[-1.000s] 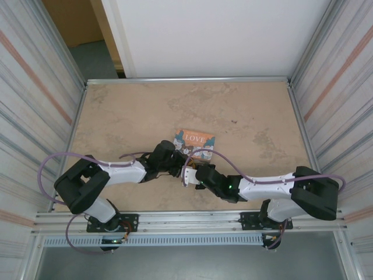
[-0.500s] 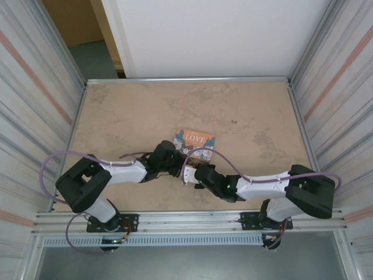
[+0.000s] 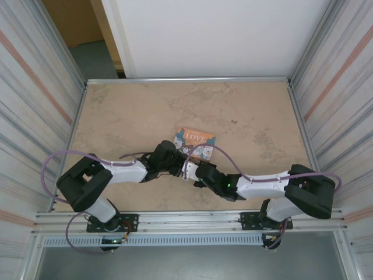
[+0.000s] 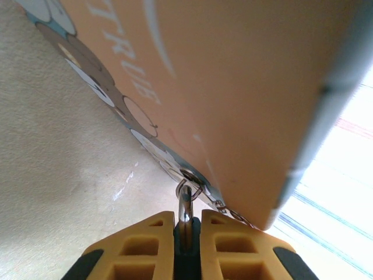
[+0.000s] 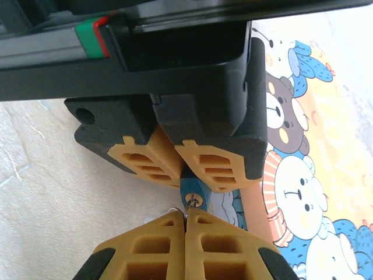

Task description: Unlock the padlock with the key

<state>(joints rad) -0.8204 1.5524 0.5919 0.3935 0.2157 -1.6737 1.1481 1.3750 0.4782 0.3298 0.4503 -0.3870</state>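
Blue padlock point(image 5: 192, 193) at near edge of bear-print diary point(image 3: 197, 139), clenched between left gripper point(image 5: 183, 170) fingers. Right gripper point(image 5: 185, 217) fingers pinched tight on key point(image 5: 187, 206), tip at keyhole. Diary cover reads "LOVE" from above; left wrist view shows white lettering on orange cover.

We count two grippers, the left gripper point(image 4: 187, 220) and the right gripper point(image 5: 185, 220). Between the left jaws sits one padlock point(image 5: 192, 191), between the right jaws one key point(image 5: 187, 207). Just beyond them lies one book point(image 5: 300, 175).
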